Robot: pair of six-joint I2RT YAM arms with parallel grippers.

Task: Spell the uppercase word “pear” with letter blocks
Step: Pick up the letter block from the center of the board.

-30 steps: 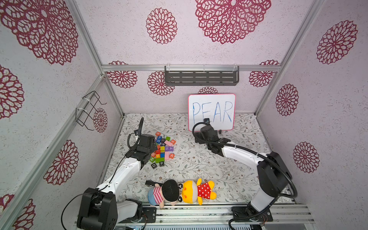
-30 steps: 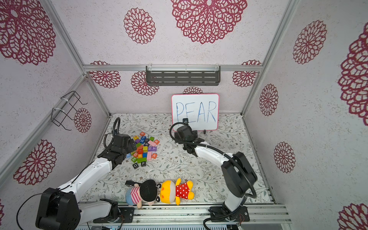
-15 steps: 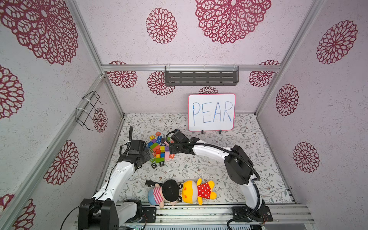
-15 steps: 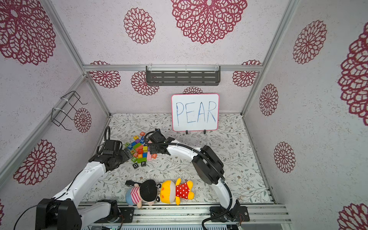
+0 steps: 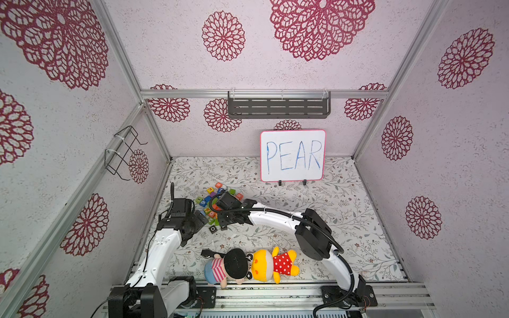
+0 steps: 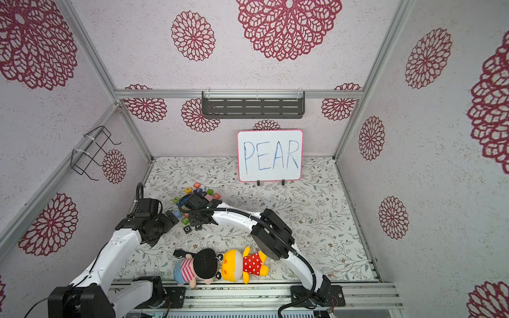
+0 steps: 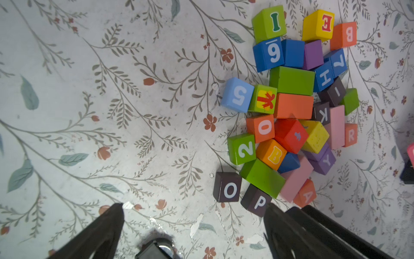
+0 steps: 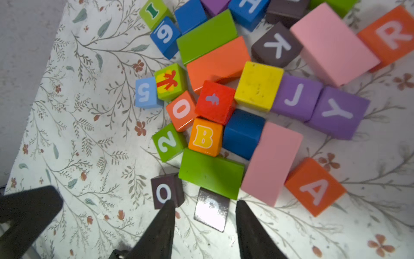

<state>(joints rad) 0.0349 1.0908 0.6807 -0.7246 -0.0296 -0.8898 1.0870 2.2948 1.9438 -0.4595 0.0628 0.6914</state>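
Right gripper [image 8: 205,203] is down at the near edge of the pile [image 7: 291,101], jaws drawn in on either side of P [image 8: 211,210], the black cube whose top is washed out by glare in the right wrist view. A sliver of table [image 5: 344,198] shows between each jaw and the cube, so I'd say it isn't pinched yet, and nothing is lifted. O [image 8: 165,190] sits just beside P; one jaw's tip overlaps it in that view, so it could get nudged. Left gripper [image 7: 201,210] hangs beside the pile, jaws spread wide and empty.

By my reckoning the job has barely begun. No letter stands apart on the open table, and no row is started in front of the board [image 5: 292,155] reading PEAR. E [image 7: 319,24] is at the pile's far edge, A [image 8: 314,187] at the near edge just beside a pink slab [image 8: 271,163], R [image 8: 392,33] at its right edge. All four have yet to be pulled out and lined up, likely P first.
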